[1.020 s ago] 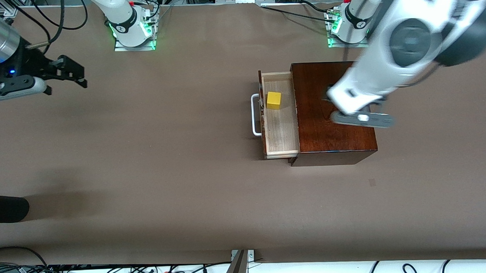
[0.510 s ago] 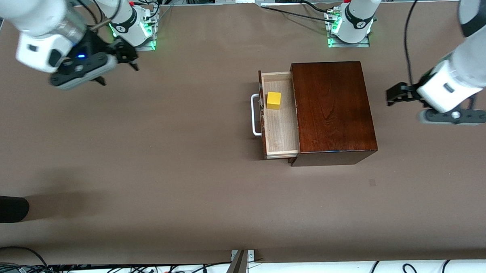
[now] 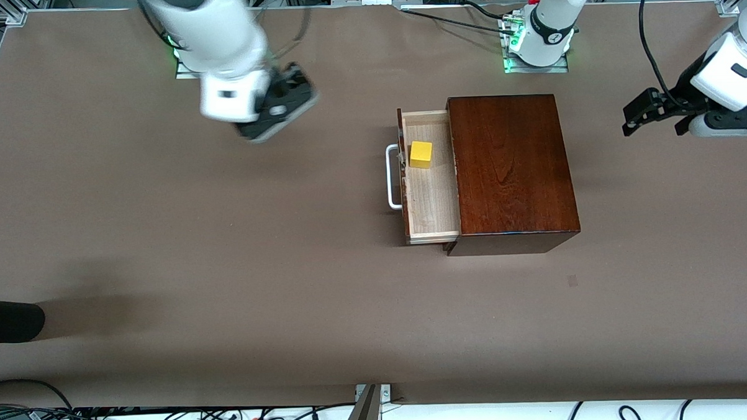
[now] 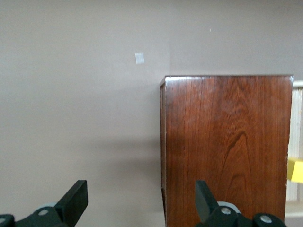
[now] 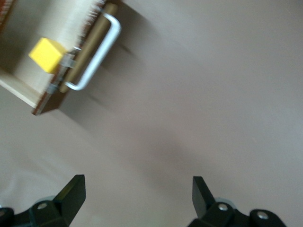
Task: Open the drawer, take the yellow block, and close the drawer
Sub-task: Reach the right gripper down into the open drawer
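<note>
Since a moment ago, both arms swung: right gripper [image 3: 282,98] now over bare table [image 3: 225,240] short of the drawer [image 3: 432,195], left gripper [image 3: 649,110] clear of the box [image 3: 512,168]; both spread wide, empty. Still pulled out toward the right arm's end, white handle [image 3: 392,176] leading, yellow block [image 3: 420,154] inside, in the half farther from the camera.

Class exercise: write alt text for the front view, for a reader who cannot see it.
A yellow block sits in the open drawer of a dark wooden box on a brown table. The right gripper, open, hangs over bare table; the left gripper, open, hangs past the box.
</note>
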Controlling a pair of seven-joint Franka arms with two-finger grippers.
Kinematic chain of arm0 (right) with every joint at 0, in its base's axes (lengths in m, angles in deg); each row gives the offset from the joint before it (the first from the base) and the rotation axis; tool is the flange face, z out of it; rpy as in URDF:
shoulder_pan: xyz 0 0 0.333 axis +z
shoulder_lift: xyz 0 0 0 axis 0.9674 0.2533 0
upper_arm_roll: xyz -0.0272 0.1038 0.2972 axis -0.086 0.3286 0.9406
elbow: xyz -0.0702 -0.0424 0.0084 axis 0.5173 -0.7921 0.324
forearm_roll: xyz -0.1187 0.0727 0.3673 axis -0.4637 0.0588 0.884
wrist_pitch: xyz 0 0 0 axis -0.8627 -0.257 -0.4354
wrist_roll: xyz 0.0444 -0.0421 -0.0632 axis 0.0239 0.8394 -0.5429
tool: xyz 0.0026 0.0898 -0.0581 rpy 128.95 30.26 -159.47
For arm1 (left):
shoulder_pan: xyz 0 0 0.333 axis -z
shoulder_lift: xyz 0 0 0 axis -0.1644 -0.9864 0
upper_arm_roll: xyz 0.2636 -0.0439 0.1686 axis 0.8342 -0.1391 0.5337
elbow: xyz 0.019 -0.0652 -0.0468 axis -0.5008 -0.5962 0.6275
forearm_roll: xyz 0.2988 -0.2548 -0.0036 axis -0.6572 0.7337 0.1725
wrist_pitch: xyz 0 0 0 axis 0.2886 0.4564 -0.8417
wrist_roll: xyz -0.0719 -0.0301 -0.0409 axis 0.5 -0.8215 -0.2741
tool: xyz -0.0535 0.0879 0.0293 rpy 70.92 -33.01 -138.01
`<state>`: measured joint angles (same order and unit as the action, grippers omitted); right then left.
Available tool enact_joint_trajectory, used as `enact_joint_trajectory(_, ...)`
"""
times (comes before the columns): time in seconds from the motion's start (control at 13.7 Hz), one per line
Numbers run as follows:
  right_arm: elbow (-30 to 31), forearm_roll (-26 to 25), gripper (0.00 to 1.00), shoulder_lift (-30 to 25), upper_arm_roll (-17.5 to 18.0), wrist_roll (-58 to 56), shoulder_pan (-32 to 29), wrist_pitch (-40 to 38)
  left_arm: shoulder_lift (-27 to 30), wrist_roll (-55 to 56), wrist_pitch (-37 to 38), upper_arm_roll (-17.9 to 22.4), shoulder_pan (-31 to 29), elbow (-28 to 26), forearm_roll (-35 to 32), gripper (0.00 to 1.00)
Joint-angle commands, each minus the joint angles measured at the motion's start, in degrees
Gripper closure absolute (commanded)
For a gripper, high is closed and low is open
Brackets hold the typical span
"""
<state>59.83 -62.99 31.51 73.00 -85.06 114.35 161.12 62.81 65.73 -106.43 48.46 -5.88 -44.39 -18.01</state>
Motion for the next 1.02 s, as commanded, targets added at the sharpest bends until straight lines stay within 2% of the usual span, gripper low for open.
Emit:
enact_joint_trajectory(0.0,-1.44,-6.18,0.00,5.28,-0.62,0.27,8.23,6.96,-1.10,-2.82,2.80,-1.26,-0.68,1.83,-2.25,0.00)
enact_joint_trajectory(0.15,-2.66,-6.65,0.00,8.98,-0.62,0.27,10.81,12.06,-4.26,-2.82,5.69,-1.18,-1.03,6.13,-2.08,0.00)
enact_joint_trajectory(0.51,-5.03,-6.91,0.00,20.57,-0.62,-1.05,19.23,25.86,-4.71,-2.47,5.88,-1.26,-0.86,6.86,-1.82,0.00)
enact_joint_trajectory(0.66,-9.68,-7.43,0.00,24.97,-0.71,-3.84,21.70,25.71,-4.63,-2.38,6.05,-1.26,-0.86,6.86,-1.56,0.00)
enact_joint_trajectory(0.95,-10.93,-8.05,0.00,26.40,-0.80,-12.28,21.45,25.71,-4.71,-2.91,5.97,-1.18,-0.95,6.86,-0.24,0.00)
